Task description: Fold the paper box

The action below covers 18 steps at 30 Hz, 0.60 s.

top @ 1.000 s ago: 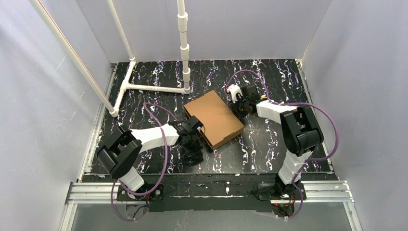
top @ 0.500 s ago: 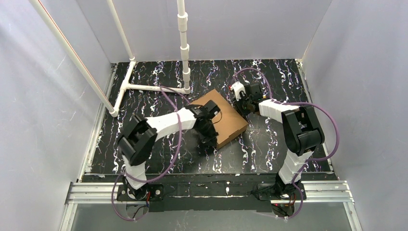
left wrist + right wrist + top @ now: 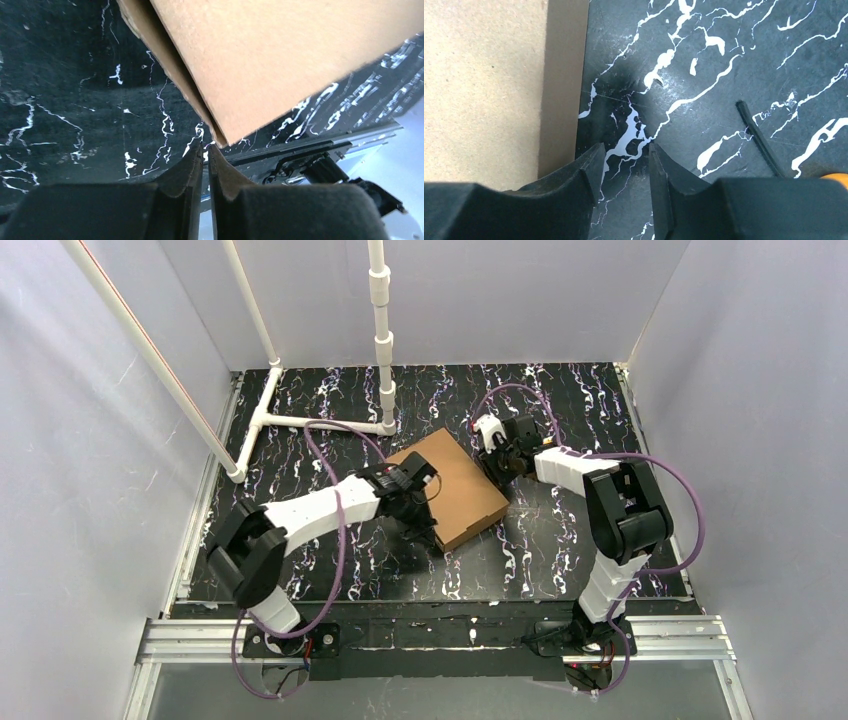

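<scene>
The paper box (image 3: 452, 483) is a flat, closed brown cardboard pack lying at an angle in the middle of the black marbled table (image 3: 560, 540). My left gripper (image 3: 428, 530) is at its near corner. In the left wrist view the left gripper (image 3: 205, 148) is shut with nothing in it, its tips just under the corner of the paper box (image 3: 280, 60). My right gripper (image 3: 497, 466) is at the box's right edge. In the right wrist view the right gripper (image 3: 624, 150) stands open over bare table, with the paper box (image 3: 484, 85) just to its left.
A white pipe frame (image 3: 300, 422) lies at the back left, and an upright pipe (image 3: 380, 340) stands behind the box. Grey walls close in three sides. A thin black strip (image 3: 756, 137) and an orange object (image 3: 835, 176) lie right of the right gripper.
My left arm swung over the box's near edge, then drew back to its near corner. The box turned slightly. The right gripper opened a little.
</scene>
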### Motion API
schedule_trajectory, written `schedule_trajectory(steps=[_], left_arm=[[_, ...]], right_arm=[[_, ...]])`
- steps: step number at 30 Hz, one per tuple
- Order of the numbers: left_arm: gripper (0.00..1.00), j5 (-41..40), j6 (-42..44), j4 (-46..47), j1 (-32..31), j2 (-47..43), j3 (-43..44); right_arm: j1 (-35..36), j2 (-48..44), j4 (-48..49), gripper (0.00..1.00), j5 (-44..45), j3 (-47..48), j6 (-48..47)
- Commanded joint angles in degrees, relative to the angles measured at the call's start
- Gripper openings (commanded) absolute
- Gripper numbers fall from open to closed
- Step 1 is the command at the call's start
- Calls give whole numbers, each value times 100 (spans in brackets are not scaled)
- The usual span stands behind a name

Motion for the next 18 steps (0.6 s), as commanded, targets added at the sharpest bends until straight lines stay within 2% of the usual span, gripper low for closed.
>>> schedule_trajectory(steps=[1, 5, 9, 12, 15, 18], left_arm=[[10, -197, 653, 497, 244, -901, -650], [23, 56, 999, 1114, 484, -1389, -1348], [25, 408, 1168, 1790, 755, -1879, -1999], [22, 555, 1087, 2122, 839, -2017, -2229], [14, 722, 888, 2191, 832, -1786, -2159], [6, 720, 700, 2156, 691, -1491, -2016]], right_arm=[[-165, -178, -276, 48, -206, 114, 53], [-491, -428, -302, 52, -336, 100, 2], [-774, -747, -258, 53, -475, 18, -52], [-899, -873, -195, 53, -481, -57, -80], [-908, -788, -221, 51, -559, -73, -52], [-887, -589, -335, 43, -625, -6, -20]])
